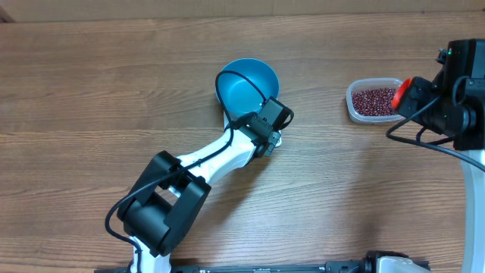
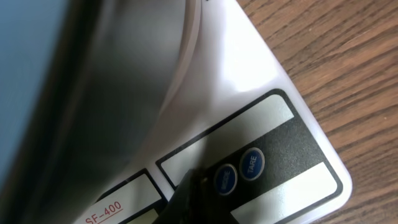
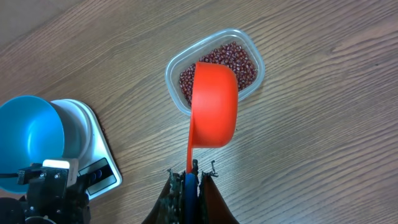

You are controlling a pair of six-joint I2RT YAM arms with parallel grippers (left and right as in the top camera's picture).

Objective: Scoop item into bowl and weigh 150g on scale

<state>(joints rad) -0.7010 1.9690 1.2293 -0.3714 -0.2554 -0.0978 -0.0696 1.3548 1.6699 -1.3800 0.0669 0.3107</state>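
right wrist view is showing the right claw point(image 3: 189, 177) clamping the handle of the orange scoop point(image 3: 213, 106), its cup hanging over the beans point(image 3: 245, 62) in the tub point(image 3: 171, 68), the bowl point(image 3: 31, 134) sitting on the scale point(image 3: 93, 134) well leftward by the shut, empty left claw point(image 2: 189, 196).

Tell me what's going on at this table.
The left fingers, shut, are down at the buttons on the scale, where the blue bowl sits, empty so far. The right fingers are shut on the handle of an orange scoop, holding it over the clear tub of beans.
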